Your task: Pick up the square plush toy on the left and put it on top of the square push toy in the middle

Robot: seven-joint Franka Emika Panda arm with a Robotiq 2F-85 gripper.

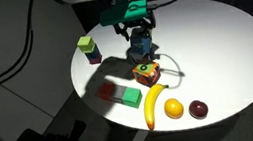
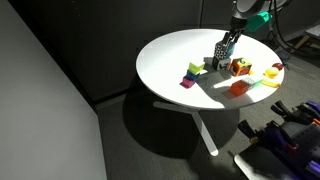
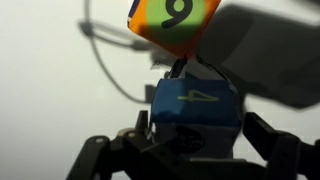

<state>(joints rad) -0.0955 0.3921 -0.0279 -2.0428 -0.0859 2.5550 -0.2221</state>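
A blue plush cube (image 3: 195, 105) with a yellow 4 on it sits between my gripper's (image 3: 197, 135) two fingers, which are open. In both exterior views the blue cube (image 1: 142, 49) (image 2: 221, 59) rests on a black-and-white cube on the round white table (image 1: 213, 37), just behind a multicoloured plush cube (image 1: 147, 73) (image 2: 240, 67). That cube shows an orange face with a 9 in the wrist view (image 3: 172, 22), just beyond the blue one. The blue cube's underside is hidden.
A green block on a blue block (image 1: 88, 49) on a pink block stands at the table's edge. A row of red, grey and green blocks, a banana (image 1: 155, 105), a yellow ball (image 1: 175, 108) and a dark plum (image 1: 199, 109) lie near the front edge. A thin cable (image 1: 171, 66) lies beside the multicoloured cube.
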